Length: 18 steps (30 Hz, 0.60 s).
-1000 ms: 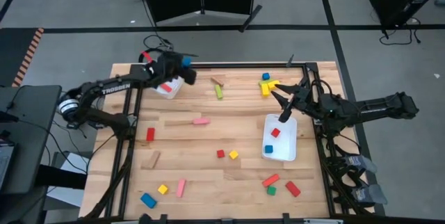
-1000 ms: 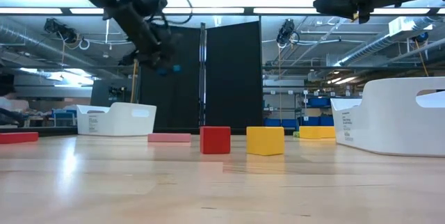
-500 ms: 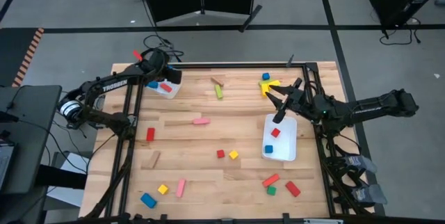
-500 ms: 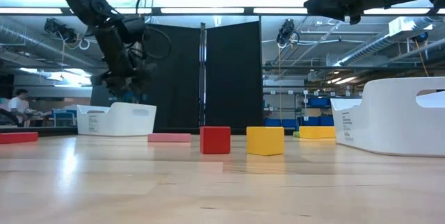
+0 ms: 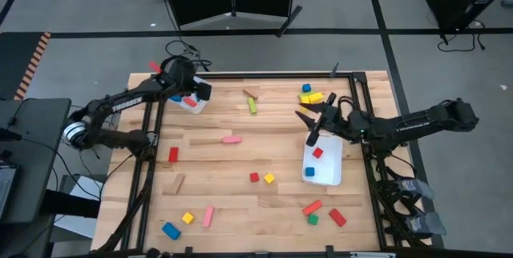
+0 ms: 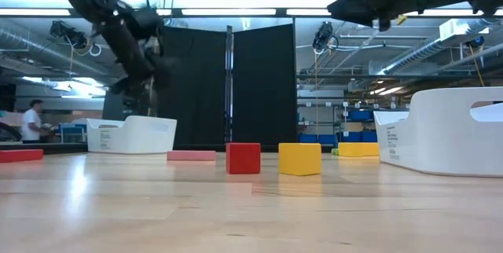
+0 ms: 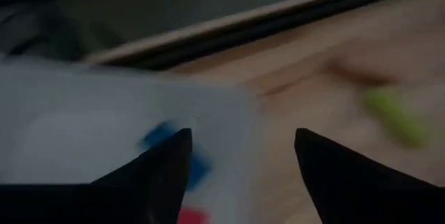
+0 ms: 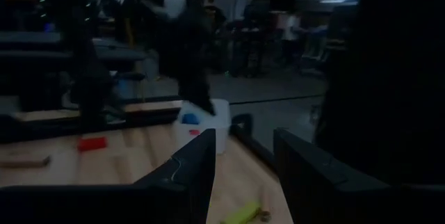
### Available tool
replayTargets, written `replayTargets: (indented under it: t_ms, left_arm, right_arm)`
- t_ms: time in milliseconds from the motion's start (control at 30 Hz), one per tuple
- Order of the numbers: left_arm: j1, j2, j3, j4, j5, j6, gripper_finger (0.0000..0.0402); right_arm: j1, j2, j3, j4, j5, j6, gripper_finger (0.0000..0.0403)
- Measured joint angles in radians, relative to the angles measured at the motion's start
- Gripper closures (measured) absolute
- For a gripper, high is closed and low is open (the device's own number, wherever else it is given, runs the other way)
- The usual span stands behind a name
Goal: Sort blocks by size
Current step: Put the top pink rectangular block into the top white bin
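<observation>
Since a second ago the left tool (image 5: 195, 91) has swung back from beyond the far-left bin (image 5: 191, 100) to hang over it, its dark tapered fingers (image 7: 163, 175) spread and empty, and the right tool (image 5: 309, 123) has slid leftward past the near-right bin (image 5: 330, 174), its fingers parted with nothing between them. The left bin — white smooth plastic with rounded corners — holds a blue block (image 7: 174, 151) and a red block (image 5: 190, 100). The right bin holds a red cube (image 5: 317, 153) and a blue cube (image 5: 309, 171). The rest of the blocks lie scattered over the planked wooden counter (image 5: 240, 162): a pink bar (image 5: 232, 139), a green bar (image 5: 252, 106), yellow pieces (image 5: 313, 98) at the far edge, a red cube and yellow cube side by side (image 6: 244, 159) (image 6: 299, 159) mid-counter, square-edged and matte — and a plain wood bar (image 5: 175, 183) near the left rail.
</observation>
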State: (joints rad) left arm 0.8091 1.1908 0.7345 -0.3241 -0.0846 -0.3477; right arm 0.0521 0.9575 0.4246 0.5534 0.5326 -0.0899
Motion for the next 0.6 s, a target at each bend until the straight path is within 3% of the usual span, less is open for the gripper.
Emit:
replayTargets:
  t_ms: [267,600]
  left_arm:
    - [-0.196,-0.266,-0.006,0.045,0.005,0.027,0.0147]
    - [-0.457,-0.454,-0.111,-0.076,-0.022,-0.069,0.0154]
  right_arm:
    - [0.000,0.244,0.180,-0.109,-0.168,0.057,0.0228]
    - [-0.008,0.471,0.365,-0.143,-0.200,0.011,0.0210]
